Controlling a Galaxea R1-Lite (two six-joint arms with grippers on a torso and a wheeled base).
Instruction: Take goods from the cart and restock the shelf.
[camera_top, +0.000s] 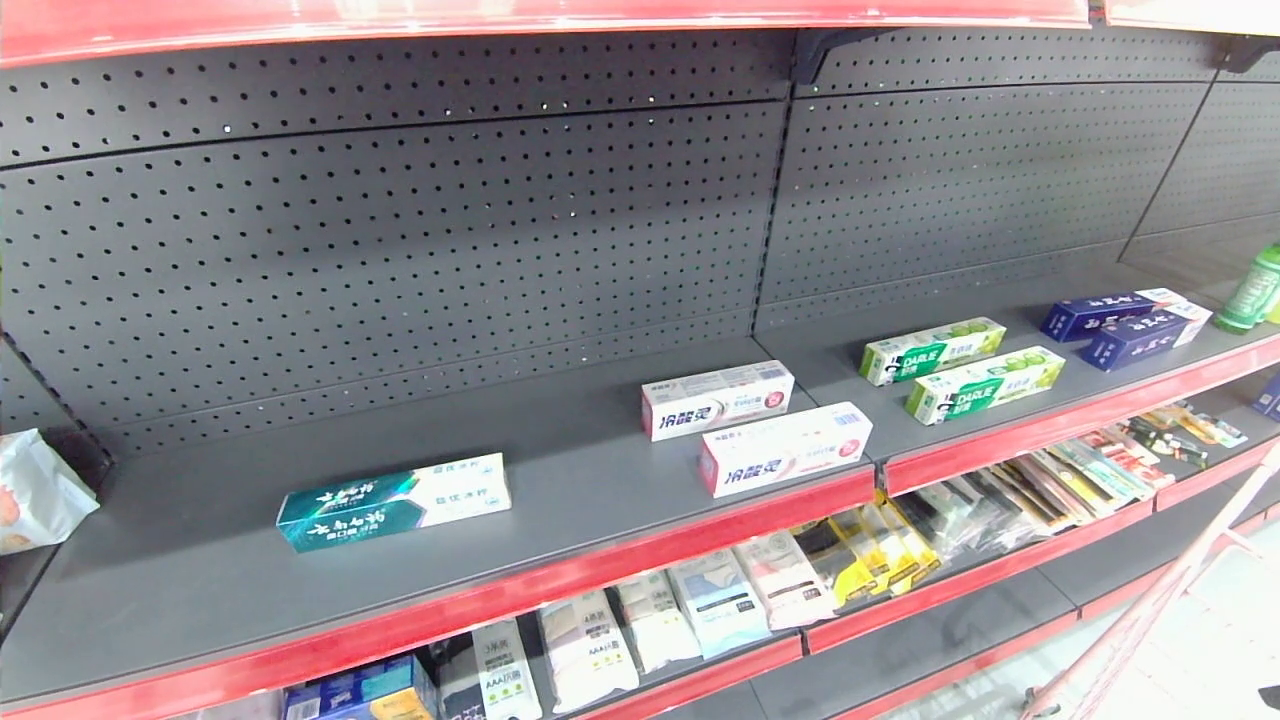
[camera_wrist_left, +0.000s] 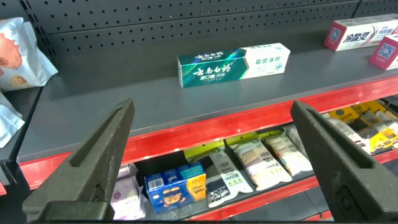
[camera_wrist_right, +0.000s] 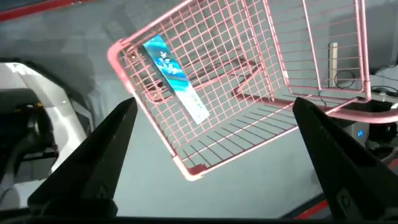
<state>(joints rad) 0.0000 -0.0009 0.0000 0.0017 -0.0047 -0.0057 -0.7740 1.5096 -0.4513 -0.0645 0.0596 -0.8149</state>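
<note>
A: Lying in the pink wire cart (camera_wrist_right: 249, 127): one teal toothpaste box (camera_wrist_right: 176, 78).
B: Right gripper (camera_wrist_right: 214, 165)?
A: Released, jaws spread wide, nothing held, above the cart.
B: Left gripper (camera_wrist_left: 211, 165)?
A: Also spread and empty, facing the shelf (camera_top: 200, 540). A matching box (camera_top: 393, 502) lies there flat, well apart from two white boxes (camera_top: 717, 400).
</note>
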